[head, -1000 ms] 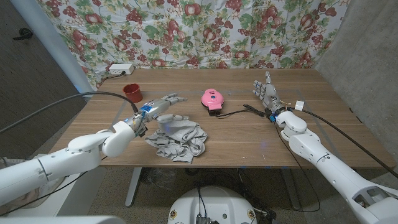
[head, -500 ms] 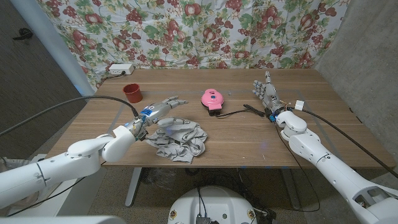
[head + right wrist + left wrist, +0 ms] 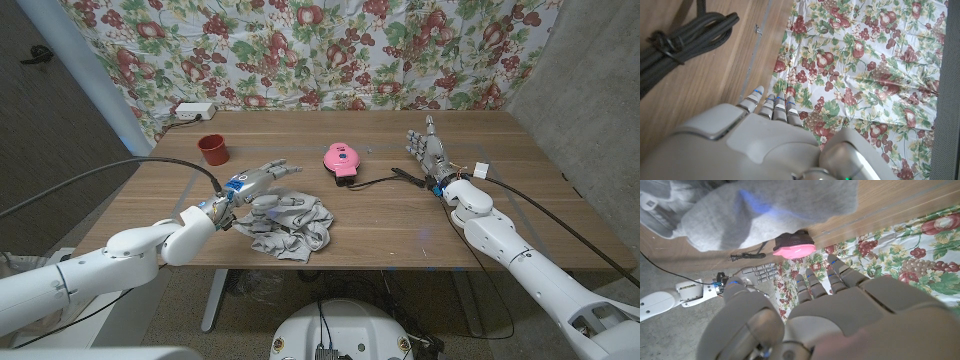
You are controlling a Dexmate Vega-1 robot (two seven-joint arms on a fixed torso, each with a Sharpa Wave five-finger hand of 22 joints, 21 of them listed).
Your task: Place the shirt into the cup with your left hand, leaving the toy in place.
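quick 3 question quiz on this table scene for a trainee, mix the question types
1. True or false: the left hand holds the shirt clear of the table.
2. Which stands nearest the cup? A) toy B) white power strip C) right hand
3. Fill in: the black cable runs from the pink toy toward the ____ hand.

Key: 1 false, the shirt lies crumpled on the table with the left hand's fingers at its far edge. 2 B. 3 right.
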